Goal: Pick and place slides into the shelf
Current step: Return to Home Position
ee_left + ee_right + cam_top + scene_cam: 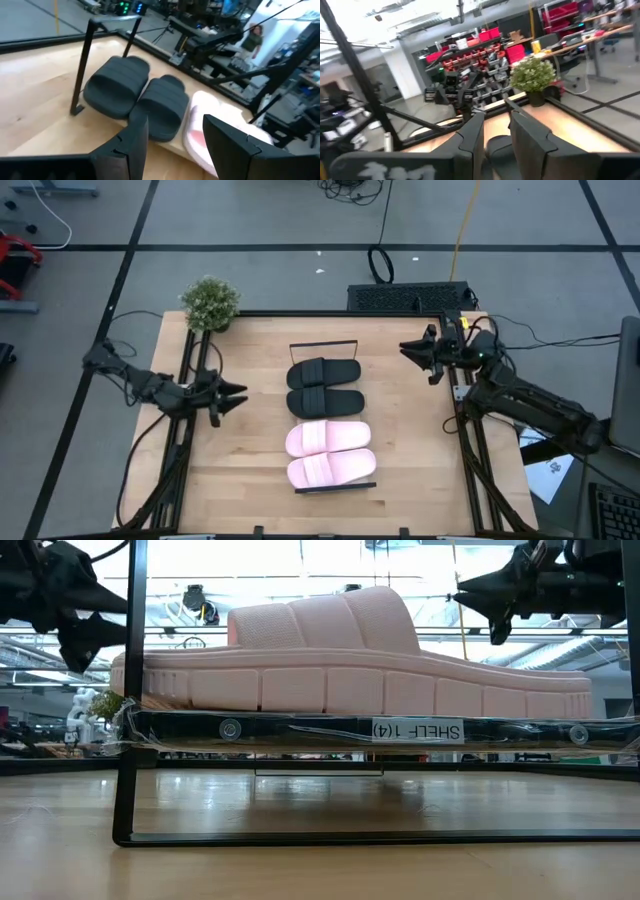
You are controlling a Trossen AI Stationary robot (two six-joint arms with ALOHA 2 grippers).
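Note:
All the slides lie side by side on the shelf (323,344) at the table's middle. The two black slides (323,372) (325,401) are at its far end and the two pale pink slides (329,437) (331,468) at its near end, each resting on its sole. The low view shows the nearest pink slide (340,650) on the shelf panel (300,730). My left gripper (238,393) is open and empty, left of the shelf and above the table; its wrist view (172,145) looks at the black slides (117,85). My right gripper (408,348) is open and empty, to the right of the shelf's far end.
A small potted plant (210,304) stands at the table's far left corner. Dark metal frame rails (187,430) (470,450) run along the table's left and right sides. Bare wood lies between each gripper and the shelf.

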